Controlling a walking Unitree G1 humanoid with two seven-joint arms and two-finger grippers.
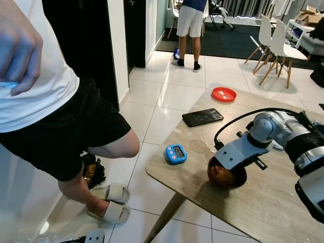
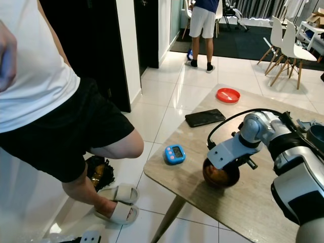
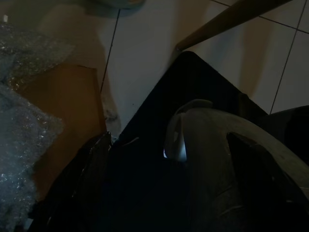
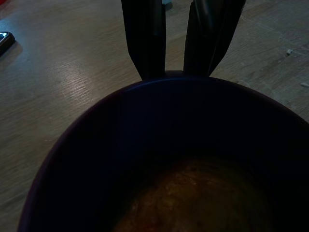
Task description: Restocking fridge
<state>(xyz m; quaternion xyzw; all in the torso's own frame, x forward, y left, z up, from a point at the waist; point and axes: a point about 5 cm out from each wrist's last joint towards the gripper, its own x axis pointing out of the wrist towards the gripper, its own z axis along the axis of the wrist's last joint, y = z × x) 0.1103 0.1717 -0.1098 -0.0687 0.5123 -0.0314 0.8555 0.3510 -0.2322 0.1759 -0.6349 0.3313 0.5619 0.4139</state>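
The right end effector (image 1: 227, 169) is covering the top of the round dark brown bowl (image 1: 226, 176), hiding its fingertips. The frame edge is cutting off the light wooden worktop (image 1: 263, 202) and the nearby person in the white shirt (image 1: 35, 76). The small blue timer (image 1: 175, 154) is showing unreadable digits.

Bright, even daylight fills both eye views, and the white floor tiles (image 1: 167, 96) throw back soft glare. The wooden table (image 1: 253, 202) picks up a pale sheen just beyond the right gripper (image 4: 176, 72), while a dark shadow pools under the bowl (image 1: 226, 174) whose rim it is at. The person's hand (image 1: 17, 48) at the near edge is smeared and out of focus. The left wrist view is murky, nearly black around the left gripper (image 3: 212, 159), with lit tile beyond it. The right wrist view is dim, the bowl's inside deep in shade.
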